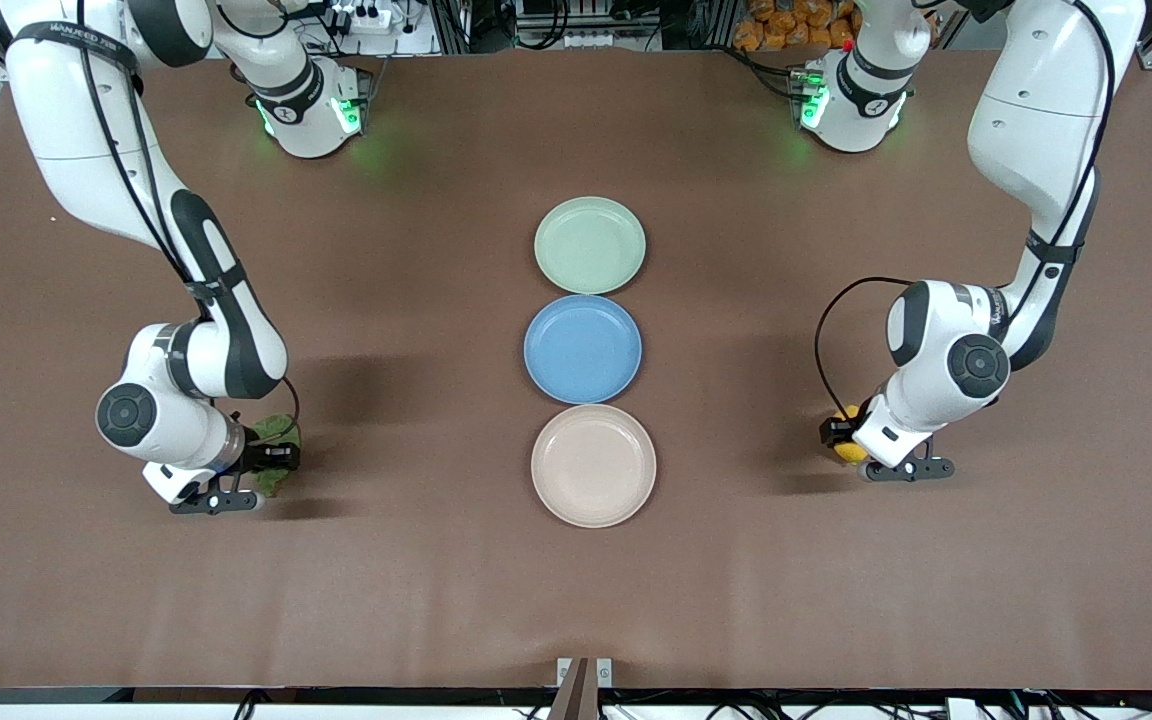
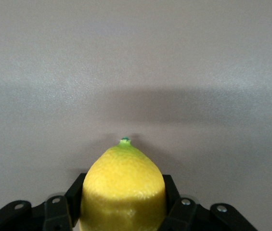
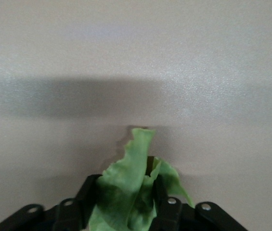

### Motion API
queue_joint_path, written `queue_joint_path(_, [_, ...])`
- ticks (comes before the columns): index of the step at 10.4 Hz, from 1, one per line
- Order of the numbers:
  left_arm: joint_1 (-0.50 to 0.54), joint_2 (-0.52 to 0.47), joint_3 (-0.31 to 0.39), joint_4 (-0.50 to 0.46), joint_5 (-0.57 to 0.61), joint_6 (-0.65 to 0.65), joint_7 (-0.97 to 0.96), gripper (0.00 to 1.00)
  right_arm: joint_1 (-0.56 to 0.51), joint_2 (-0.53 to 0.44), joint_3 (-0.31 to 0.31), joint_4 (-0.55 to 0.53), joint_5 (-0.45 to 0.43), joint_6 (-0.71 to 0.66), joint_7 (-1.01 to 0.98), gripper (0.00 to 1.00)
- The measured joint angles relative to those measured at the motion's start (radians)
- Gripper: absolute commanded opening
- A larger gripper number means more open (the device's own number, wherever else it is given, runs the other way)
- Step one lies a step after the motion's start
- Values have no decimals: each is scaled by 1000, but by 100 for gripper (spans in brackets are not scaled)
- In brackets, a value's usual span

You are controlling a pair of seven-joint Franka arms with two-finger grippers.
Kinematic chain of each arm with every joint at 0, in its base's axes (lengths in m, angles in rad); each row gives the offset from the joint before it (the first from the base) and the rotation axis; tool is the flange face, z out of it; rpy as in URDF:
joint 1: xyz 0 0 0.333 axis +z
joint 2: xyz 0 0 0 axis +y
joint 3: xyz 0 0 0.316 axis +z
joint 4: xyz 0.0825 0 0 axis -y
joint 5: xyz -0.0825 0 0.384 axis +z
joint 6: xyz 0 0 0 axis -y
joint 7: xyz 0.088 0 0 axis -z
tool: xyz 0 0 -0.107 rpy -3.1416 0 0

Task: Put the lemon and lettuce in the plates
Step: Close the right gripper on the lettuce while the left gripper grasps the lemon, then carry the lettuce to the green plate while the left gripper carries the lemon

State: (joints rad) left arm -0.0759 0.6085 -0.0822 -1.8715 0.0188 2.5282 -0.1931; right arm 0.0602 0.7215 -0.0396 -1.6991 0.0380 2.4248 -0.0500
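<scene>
Two grippers at work: left gripper (image 1: 848, 436) pinches the lemon (image 2: 123, 190); right gripper (image 1: 273, 457) clasps the lettuce (image 3: 135, 192), both low on the table (image 1: 436, 560).

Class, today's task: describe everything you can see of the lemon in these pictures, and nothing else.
The lemon is small, oval and bright yellow, with a finely dimpled, slightly glossy skin and a pointed tip capped in green. It looks whole and unmarked. It sits low at the table, toward the left arm's end, well apart from the plates. The left end effector is shut on it, a black finger pressing each side, with the tip pointing out from between them.
</scene>
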Motion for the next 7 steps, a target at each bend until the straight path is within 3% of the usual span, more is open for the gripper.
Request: queue_joint_path(7, [2,-40,-12,107,-1,-123,0,21,-1,-7,-2,0,1,3,-1,0])
